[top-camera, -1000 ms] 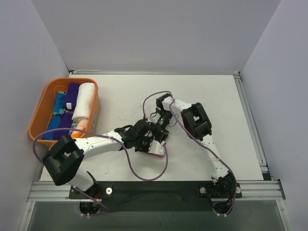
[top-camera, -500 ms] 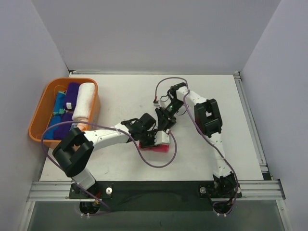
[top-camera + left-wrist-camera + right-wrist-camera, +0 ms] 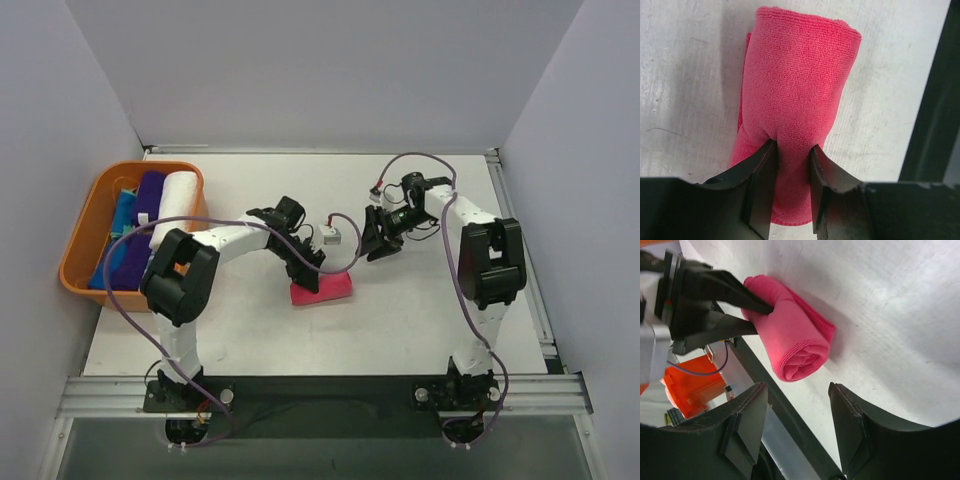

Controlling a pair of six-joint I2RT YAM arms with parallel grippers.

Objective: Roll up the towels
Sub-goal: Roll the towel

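Note:
A hot pink towel (image 3: 325, 290) lies rolled into a cylinder on the white table, and the left wrist view shows this towel (image 3: 797, 85) lengthwise. My left gripper (image 3: 306, 277) is shut on its left end, the two fingers (image 3: 762, 170) pinching the cloth between them. Seen from the right wrist, the roll's (image 3: 790, 335) spiral end faces the camera. My right gripper (image 3: 374, 248) hovers open to the right of the roll, apart from it, with nothing between its fingertips (image 3: 797, 387). More rolled towels, white (image 3: 176, 208), purple (image 3: 150, 192) and teal (image 3: 121, 217), lie in the basket.
An orange plastic basket (image 3: 78, 245) stands at the table's left edge. Purple cables loop from both arms over the table, one with a small white connector (image 3: 333, 236). Grey walls close in the left, back and right; a metal rail (image 3: 330, 392) runs along the near edge.
My right gripper opened, let go of the pink roll and drew back to the right. The left arm turned its wrist and still pinches the roll's left end.

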